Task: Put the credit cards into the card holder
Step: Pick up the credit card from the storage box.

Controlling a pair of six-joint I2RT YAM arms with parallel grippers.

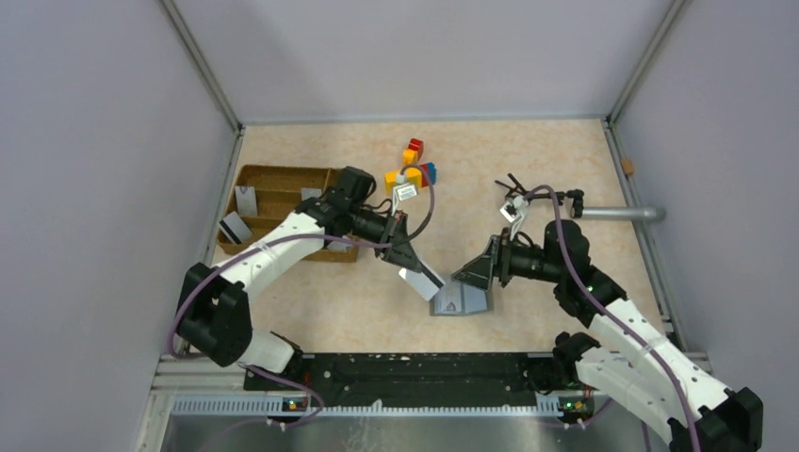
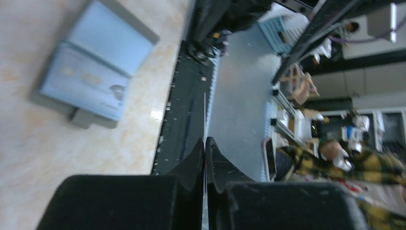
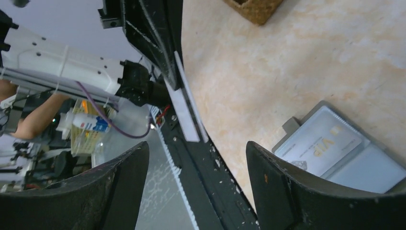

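Left tool (image 1: 407, 256): clamped on card (image 1: 421, 279)
Right tool (image 1: 477, 271): jaws apart, by holder (image 1: 462, 301)
Writing: "VIP" on stowed card (image 3: 321, 143)
Blurred: holder, in left wrist view

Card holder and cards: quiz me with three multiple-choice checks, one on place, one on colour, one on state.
1. The card holder lies: A on the table between the two arms; B lifted in the right jaws; C out of sight.
2. Its inner panels are: A red; B grey-blue; C green.
3. The left jaws are: A wide open and empty; B shut on the holder; C shut on a card.
Answers: 1 A, the top view shows it flat between the arms. 2 B, both wrist views show pale grey-blue panels. 3 C, the left wrist view shows them pinching a card seen edge-on.
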